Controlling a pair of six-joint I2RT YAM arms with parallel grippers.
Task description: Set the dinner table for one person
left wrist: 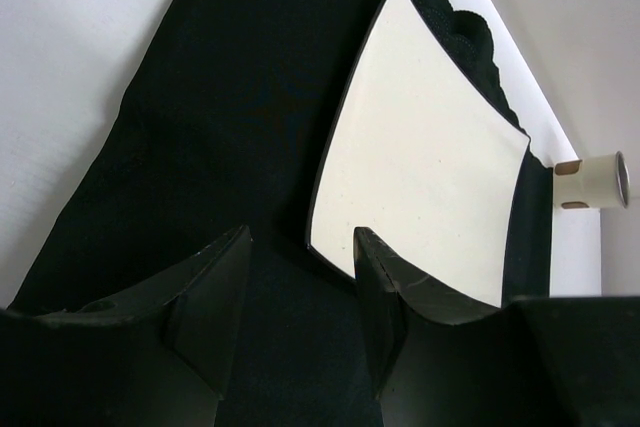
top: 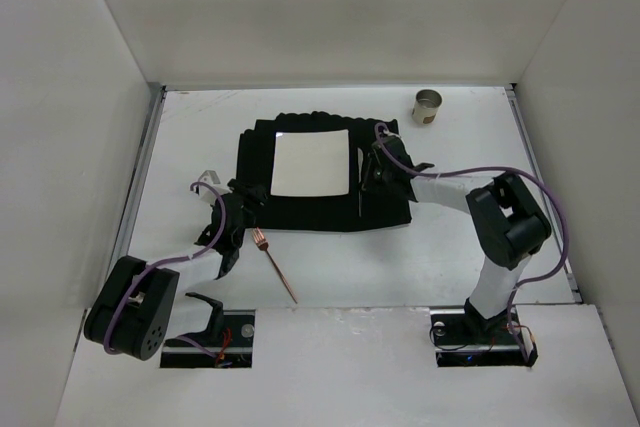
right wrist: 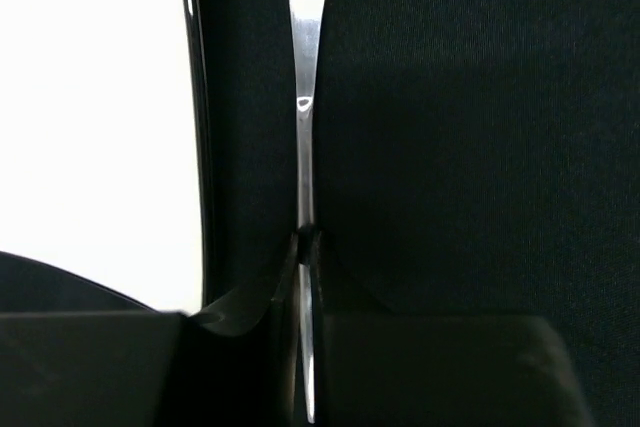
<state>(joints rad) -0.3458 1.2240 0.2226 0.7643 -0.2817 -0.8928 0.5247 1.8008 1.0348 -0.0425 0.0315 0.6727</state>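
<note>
R arm places cutlery, L arm idle.
Right pincer (right wrist: 305, 242) is clamped on a silver utensil (right wrist: 303, 97) at 3 o'clock of the white plate (top: 312, 162), prob. to lay it parallel w/ the plate edge on the black mat (top: 300, 215), which sits mid-tabletop (top: 470, 147). Left pincer (left wrist: 300, 247) gapes wide and empty at the mat's 8 o'clock corner, near a copper utensil (top: 277, 265). The silver utensil's head is cut off in the wrist view, so knife or fork, can't tell.
</note>
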